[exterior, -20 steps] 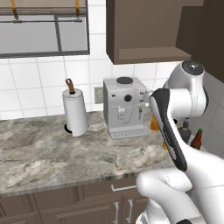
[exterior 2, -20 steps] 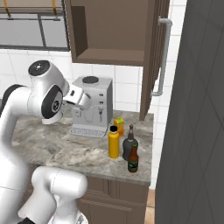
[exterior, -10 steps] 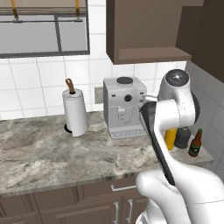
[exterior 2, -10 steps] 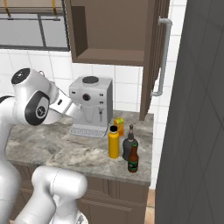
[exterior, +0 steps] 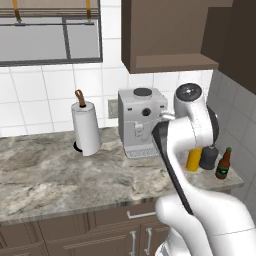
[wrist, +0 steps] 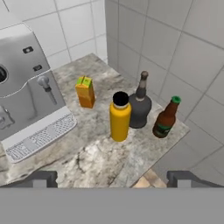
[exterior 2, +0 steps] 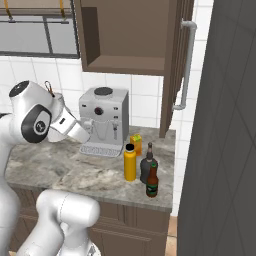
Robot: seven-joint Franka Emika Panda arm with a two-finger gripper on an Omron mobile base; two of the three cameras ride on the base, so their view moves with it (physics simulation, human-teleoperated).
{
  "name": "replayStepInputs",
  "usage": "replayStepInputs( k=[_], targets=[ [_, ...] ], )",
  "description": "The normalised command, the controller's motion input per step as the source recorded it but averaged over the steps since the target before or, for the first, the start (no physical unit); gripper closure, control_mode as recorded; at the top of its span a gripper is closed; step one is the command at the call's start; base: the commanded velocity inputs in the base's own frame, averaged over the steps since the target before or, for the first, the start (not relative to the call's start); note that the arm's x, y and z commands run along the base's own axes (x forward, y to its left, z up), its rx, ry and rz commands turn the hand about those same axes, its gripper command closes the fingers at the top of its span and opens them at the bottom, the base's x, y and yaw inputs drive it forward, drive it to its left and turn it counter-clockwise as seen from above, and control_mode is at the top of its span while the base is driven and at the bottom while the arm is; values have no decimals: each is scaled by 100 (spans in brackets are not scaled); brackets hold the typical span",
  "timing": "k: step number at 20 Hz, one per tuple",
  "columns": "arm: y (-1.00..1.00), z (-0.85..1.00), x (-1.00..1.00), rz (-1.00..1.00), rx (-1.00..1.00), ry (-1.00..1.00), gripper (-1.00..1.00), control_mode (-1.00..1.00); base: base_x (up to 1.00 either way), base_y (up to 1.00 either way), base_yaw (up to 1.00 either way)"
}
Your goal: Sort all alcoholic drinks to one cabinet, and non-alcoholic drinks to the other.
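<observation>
Left base view: the arm has swung back from the right edge of the counter (exterior: 60,175), so the yellow bottle (exterior: 194,159), the black bottle (exterior: 209,156) and the beer bottle (exterior: 223,164), partly hidden behind it earlier, now stand in plain sight near the counter's right end, beside the coffee machine (exterior: 142,122).

Right base view: all four drinks cluster at the counter's right end under the open cabinet (exterior 2: 127,37). The carton (exterior 2: 135,145) stands nearest the wall, the yellow bottle and black bottle just in front of it, the beer bottle nearest the front edge. The gripper (exterior 2: 82,132) has drawn left, toward the coffee machine's front, well apart from them.

Hand view: the camera looks down on the four upright drinks, none touched. The fingers (wrist: 40,178) are spread wide and hold nothing.

My reading: nothing is sorted yet. The arm has pulled back to line up on the cluster; a first reach is the likely next step.
</observation>
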Motion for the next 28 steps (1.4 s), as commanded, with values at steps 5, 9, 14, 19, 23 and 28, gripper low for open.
replayStepInputs(
  k=[5,9,14,19,23,28],
  targets=[
    [10,-15,1,-8,-9,-2,-100,-100,0,0,0],
    [12,-16,3,-7,-14,-5,-100,-100,0,0,0],
    [11,-20,5,-8,-17,-5,-100,-100,0,0,0],
    [10,-15,6,-5,-8,0,-100,-100,0,0,0],
    [6,-13,7,-7,0,0,-100,-100,0,0,0],
    [3,-20,6,-11,0,0,-100,-100,0,0,0]
  ],
)
